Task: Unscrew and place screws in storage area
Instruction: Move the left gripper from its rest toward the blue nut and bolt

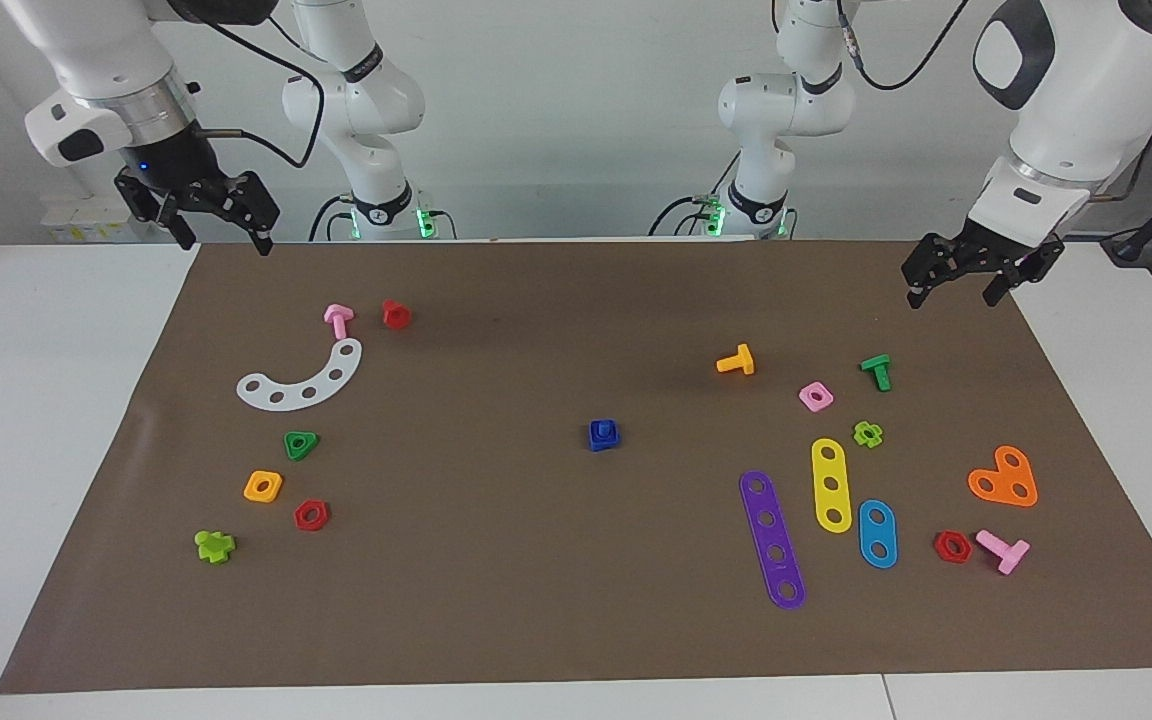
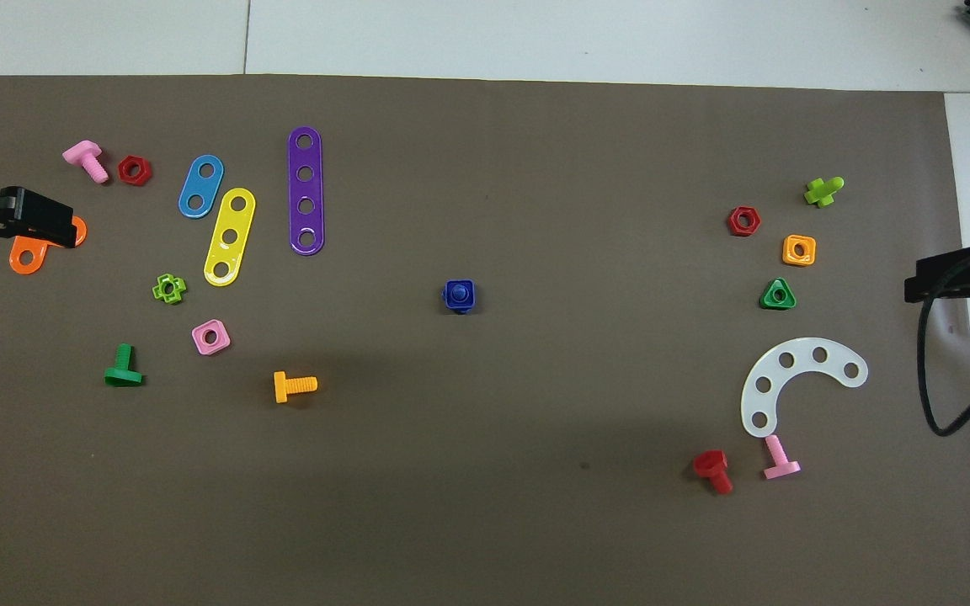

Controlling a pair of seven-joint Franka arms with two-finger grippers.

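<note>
nothing has been picked up yet, so the task looks to be at its very start. the blue screw (image 1: 604, 435) stands in the middle of the brown mat (image 1: 536, 600), its post upright and a blue square nut (image 2: 459, 296) threaded on it, well apart from everything else. the storage area (image 1: 356, 440) is the bare patch toward the right arm's end of the table, bordered by the white curved strip (image 1: 302, 378), the green triangular nut (image 1: 301, 444), the orange square nut (image 1: 263, 486) and the red hex nut (image 1: 311, 515); no blue part lies in it.

the right gripper (image 1: 221, 225) hangs in the air over the mat's edge at its own end, fingers spread and holding nothing. the left gripper (image 1: 956, 280) hangs over the mat's edge at its end, near the pink bolt, also spread and empty. in the overhead view its tip covers part of the orange heart-shaped plate (image 2: 30, 252).

the next move probably calls for one gripper to come down on the screw and nut. one arm would likely steady the nut while the other twists the screw free, since the pair is small and could skid on the mat.
</note>
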